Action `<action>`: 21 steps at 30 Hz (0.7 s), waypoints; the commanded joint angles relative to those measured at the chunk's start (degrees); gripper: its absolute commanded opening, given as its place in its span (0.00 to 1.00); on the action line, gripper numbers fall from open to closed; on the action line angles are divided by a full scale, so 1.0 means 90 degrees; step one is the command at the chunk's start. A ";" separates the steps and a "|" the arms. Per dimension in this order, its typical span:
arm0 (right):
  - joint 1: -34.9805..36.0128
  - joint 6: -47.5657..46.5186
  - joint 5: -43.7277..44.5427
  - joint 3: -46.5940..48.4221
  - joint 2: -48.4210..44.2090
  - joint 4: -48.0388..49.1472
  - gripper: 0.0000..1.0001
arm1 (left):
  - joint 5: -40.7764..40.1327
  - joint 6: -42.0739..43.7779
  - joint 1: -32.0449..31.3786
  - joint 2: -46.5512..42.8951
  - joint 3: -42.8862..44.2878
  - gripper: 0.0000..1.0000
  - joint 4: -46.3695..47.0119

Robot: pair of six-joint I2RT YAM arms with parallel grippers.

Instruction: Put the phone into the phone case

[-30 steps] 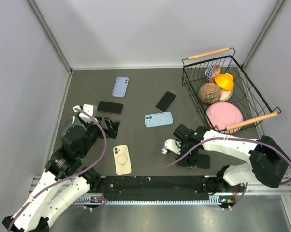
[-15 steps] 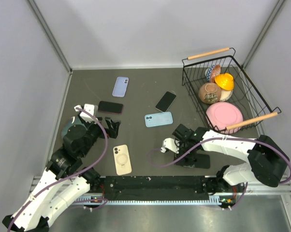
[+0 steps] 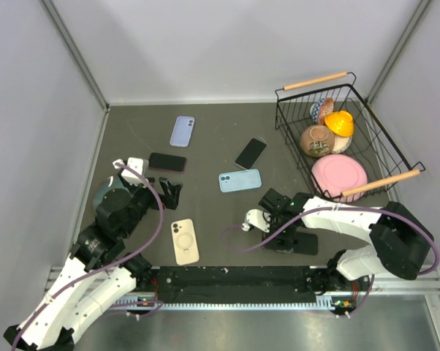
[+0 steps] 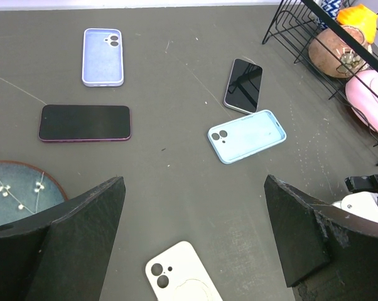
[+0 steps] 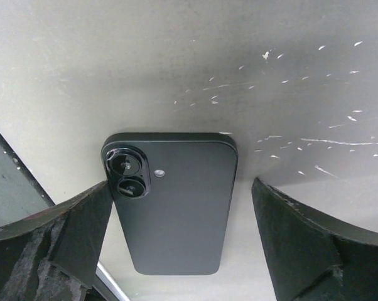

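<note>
A black phone (image 5: pixel 173 213) lies face down, camera side up, near the table's front edge (image 3: pixel 308 246). My right gripper (image 5: pixel 181 187) hangs open over it, one finger on each long side, the left finger close to the camera bump. My left gripper (image 4: pixel 194 182) is open and empty above the table, just beyond a cream phone case (image 4: pixel 176 276) (image 3: pixel 184 241). A light blue case (image 3: pixel 240 180) (image 4: pixel 247 135) and a lavender case (image 3: pixel 182 131) (image 4: pixel 102 56) lie farther back, all empty. Two more black phones (image 3: pixel 167 161) (image 3: pixel 251 153) rest face up near them.
A black wire basket (image 3: pixel 366 117) with wooden handles stands at the back right, holding a pink plate (image 3: pixel 339 175), a brown bowl (image 3: pixel 317 140) and a yellow piece (image 3: pixel 339 122). Grey walls close in the left, back and right sides.
The right gripper has edged slightly left over the black phone. The left arm has hardly moved. Nothing has been picked up.
</note>
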 commanded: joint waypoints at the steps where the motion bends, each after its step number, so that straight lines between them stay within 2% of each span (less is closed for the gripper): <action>1: 0.0031 -0.0071 0.0280 0.0044 0.0067 0.0213 0.78 | -0.0121 -0.0131 0.0018 -0.0015 -0.0042 0.97 0.0154; 4: 0.0031 -0.0071 0.0173 0.0064 -0.0099 0.0379 0.66 | -0.0033 -0.0423 0.0018 0.0131 0.0094 0.95 -0.0080; 11: 0.0031 0.0105 -0.0461 0.0054 -0.0782 0.0994 0.55 | 0.0337 -0.1547 0.0018 0.0220 0.0164 0.86 -0.0706; 15: 0.0031 0.0251 -0.0901 -0.0014 -0.1095 0.1657 0.52 | 0.1030 -0.2094 0.0018 0.0161 -0.0285 0.83 -0.0326; 21: 0.0021 0.0544 -0.1662 -0.0063 -0.1368 0.2722 0.50 | 0.2543 -0.2690 0.0018 0.0726 -0.1056 0.74 0.0572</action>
